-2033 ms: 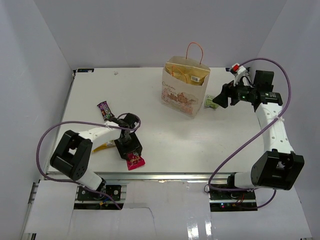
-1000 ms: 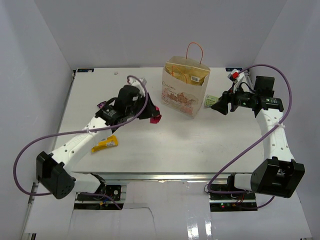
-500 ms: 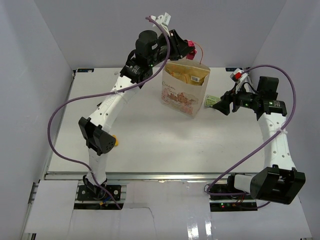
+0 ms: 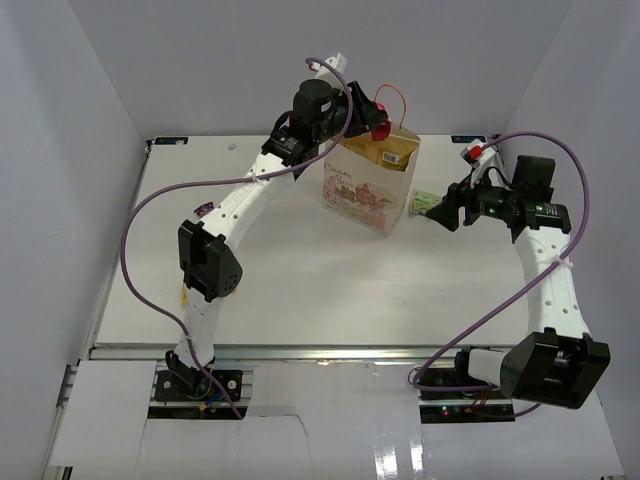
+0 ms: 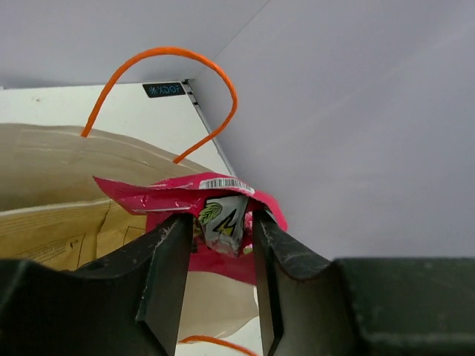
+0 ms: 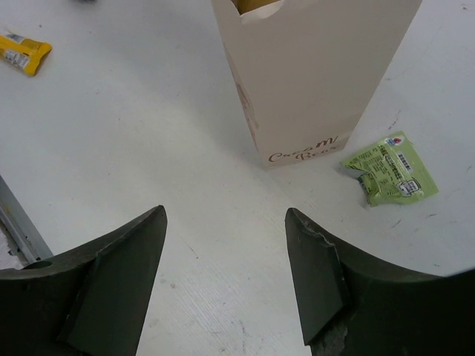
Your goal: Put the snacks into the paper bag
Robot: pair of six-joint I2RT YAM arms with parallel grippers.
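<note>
The tan paper bag stands upright at the table's back middle, with the large yellow chip bag inside it. My left gripper is shut on the magenta packet and holds it just above the bag's open top; in the left wrist view the packet sits between my fingers, over the bag and beside its orange handle. My right gripper is open and empty, right of the bag. The green packet lies on the table by the bag's right side and shows in the right wrist view.
A purple packet lies at the left, partly behind the left arm. A yellow packet shows at the top left of the right wrist view, and only a sliver of it shows in the top view. White walls enclose the table.
My left gripper picked the magenta packet up from the front left, carried it up over the bag, and has now lowered slightly toward the opening. The right arm has barely moved.
</note>
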